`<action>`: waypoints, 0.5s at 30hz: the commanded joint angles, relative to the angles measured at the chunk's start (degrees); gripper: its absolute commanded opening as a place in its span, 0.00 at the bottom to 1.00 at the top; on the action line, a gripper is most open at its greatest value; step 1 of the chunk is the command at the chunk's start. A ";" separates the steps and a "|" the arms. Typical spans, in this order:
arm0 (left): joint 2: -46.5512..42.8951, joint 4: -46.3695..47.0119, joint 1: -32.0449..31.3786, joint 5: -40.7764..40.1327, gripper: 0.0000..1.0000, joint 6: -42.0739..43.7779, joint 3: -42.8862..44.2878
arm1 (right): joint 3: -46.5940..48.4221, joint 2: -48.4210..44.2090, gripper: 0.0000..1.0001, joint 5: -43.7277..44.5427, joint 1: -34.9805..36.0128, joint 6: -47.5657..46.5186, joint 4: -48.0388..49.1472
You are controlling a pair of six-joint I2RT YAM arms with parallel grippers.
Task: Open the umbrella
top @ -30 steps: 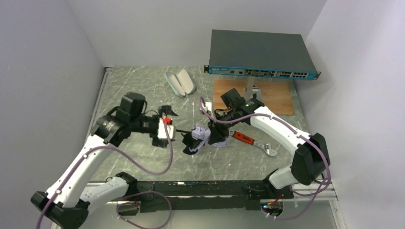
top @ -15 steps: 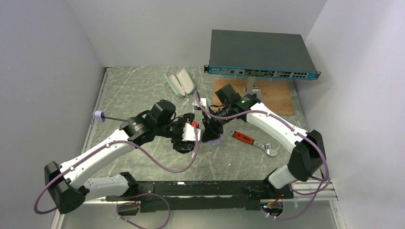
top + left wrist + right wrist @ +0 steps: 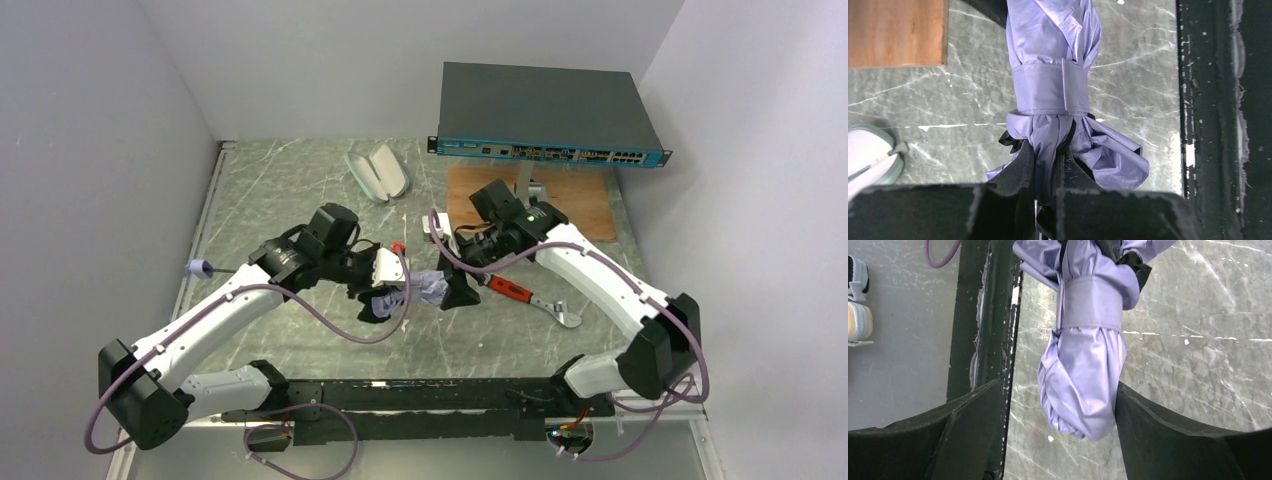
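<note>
The umbrella point(image 3: 428, 287) hangs as a lavender bundle between my two grippers, its canopy bound by a strap band point(image 3: 1050, 92). Its thin black shaft runs left under my left arm to the small lavender handle point(image 3: 200, 268). My left gripper point(image 3: 385, 288) is shut on the ruffled lavender-and-black end of the canopy point(image 3: 1045, 172). My right gripper point(image 3: 458, 290) is open around the bundle's rounded tip point(image 3: 1083, 385). Its right finger point(image 3: 1168, 435) touches the fabric and its left finger point(image 3: 948, 430) stands well apart.
A mint-green case point(image 3: 378, 172) lies open at the back. A network switch point(image 3: 545, 115) sits raised over a wooden board point(image 3: 580, 205) at the back right. A red-handled wrench point(image 3: 512, 290) lies just right of my right gripper. A black rail point(image 3: 420, 395) runs along the near edge.
My left gripper came in from the left and shut on the canopy's end. My right gripper let go, opened and rose slightly. The handle shifted down-left.
</note>
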 commanded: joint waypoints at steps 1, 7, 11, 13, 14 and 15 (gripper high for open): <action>-0.11 -2.58 2.59 6.84 0.00 0.44 3.06 | -4.64 -4.86 0.83 -0.18 -0.56 -0.61 3.40; 3.13 -6.68 3.39 13.35 0.00 2.26 6.86 | -6.40 -5.61 0.95 1.68 0.56 6.27 12.99; 3.90 -5.63 4.72 14.69 0.00 0.51 8.15 | -8.71 -7.11 0.92 2.21 2.51 6.06 14.68; 4.08 -5.87 5.69 16.48 0.00 0.06 8.97 | -9.85 -7.78 0.76 1.76 2.78 7.37 16.35; 4.19 -6.00 6.19 17.40 0.00 -0.10 9.21 | -10.31 -8.08 0.61 1.67 2.75 8.00 16.96; 4.11 -6.01 6.43 17.97 0.00 -0.42 9.20 | -10.62 -8.22 0.49 1.42 2.77 8.29 17.21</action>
